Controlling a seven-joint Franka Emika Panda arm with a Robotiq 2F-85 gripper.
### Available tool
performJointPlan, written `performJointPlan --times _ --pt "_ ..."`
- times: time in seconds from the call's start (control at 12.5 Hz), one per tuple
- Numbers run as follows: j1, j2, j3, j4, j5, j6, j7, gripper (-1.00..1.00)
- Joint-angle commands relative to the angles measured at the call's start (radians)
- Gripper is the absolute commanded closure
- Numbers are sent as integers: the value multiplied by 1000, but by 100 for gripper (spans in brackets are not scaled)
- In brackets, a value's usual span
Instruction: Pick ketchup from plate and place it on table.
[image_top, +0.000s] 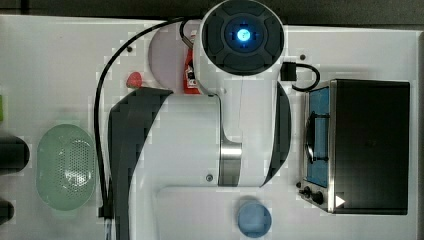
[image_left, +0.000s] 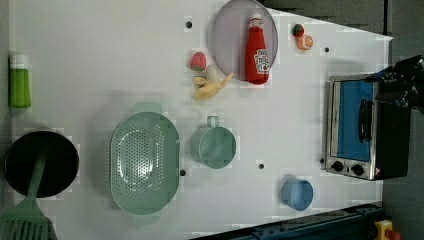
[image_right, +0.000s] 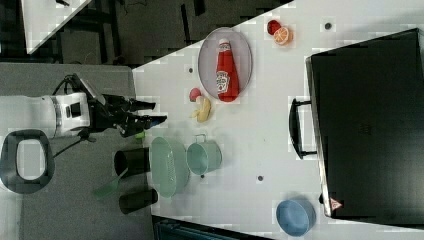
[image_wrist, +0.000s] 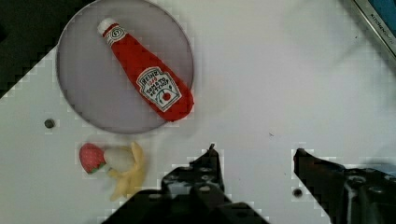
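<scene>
The ketchup (image_wrist: 144, 77), a red squeeze bottle with a white cap and a label, lies flat on the round pale grey-lilac plate (image_wrist: 88, 88). Its base hangs slightly over the plate's rim. The left view has the ketchup (image_left: 257, 50) and plate (image_left: 227, 37) near the far edge of the white table (image_left: 100, 60), and both also appear in the right view as ketchup (image_right: 226, 70) and plate (image_right: 207, 62). My gripper (image_wrist: 256, 151) hovers well above the table, open and holding nothing, clear of the bottle. From the side the gripper (image_right: 157, 112) is far from the tabletop.
A strawberry (image_left: 198, 61) and a peeled banana (image_left: 210, 86) lie beside the plate. A green colander (image_left: 145, 162), green mug (image_left: 215, 146), blue bowl (image_left: 297, 194), toaster oven (image_left: 357, 127), orange slice (image_left: 305, 42), black pan (image_left: 40, 162) and green bottle (image_left: 20, 82) stand around the table.
</scene>
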Motion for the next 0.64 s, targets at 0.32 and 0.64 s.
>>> performJointPlan --times 0.32,0.64 --pt "-89 -190 70 -102 10 -145 -55 -100" --pt "-85 -55 80 -97 10 -69 -216 -100"
